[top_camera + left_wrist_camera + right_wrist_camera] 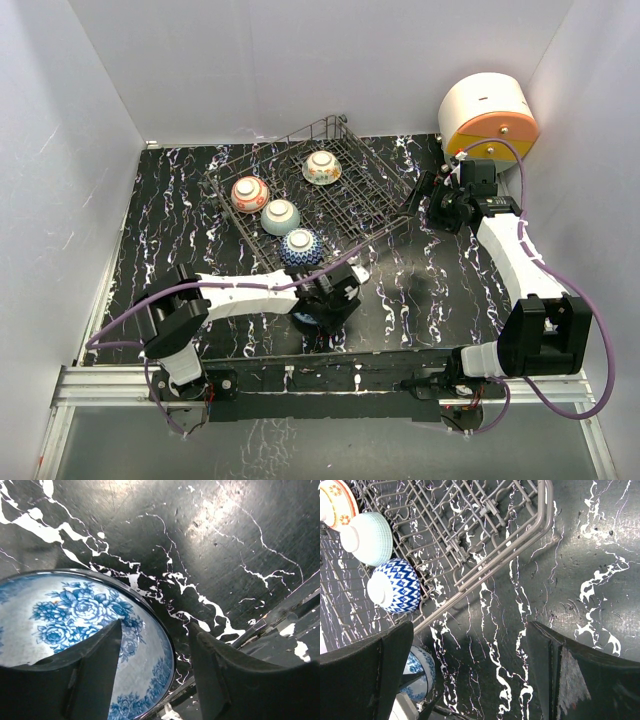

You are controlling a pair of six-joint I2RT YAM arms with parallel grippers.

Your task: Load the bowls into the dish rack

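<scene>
While it sits mouth-up on the black marbled table (225, 540), the bowl (65, 620) shows blue roses on white, dark rim | rim runs between the left gripper's (155, 629) spread fingers, one inside, one outside | near the dish rack (547, 505) | right gripper (470, 625) agape over the table.

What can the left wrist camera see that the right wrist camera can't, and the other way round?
Only the left wrist: a close view of the round blue-and-white floral ceramic bowl. Only the right wrist: the large dark grey wire dish rack holding three upturned bowls. Both: a part of that floral bowl and the black white-veined tabletop.
</scene>
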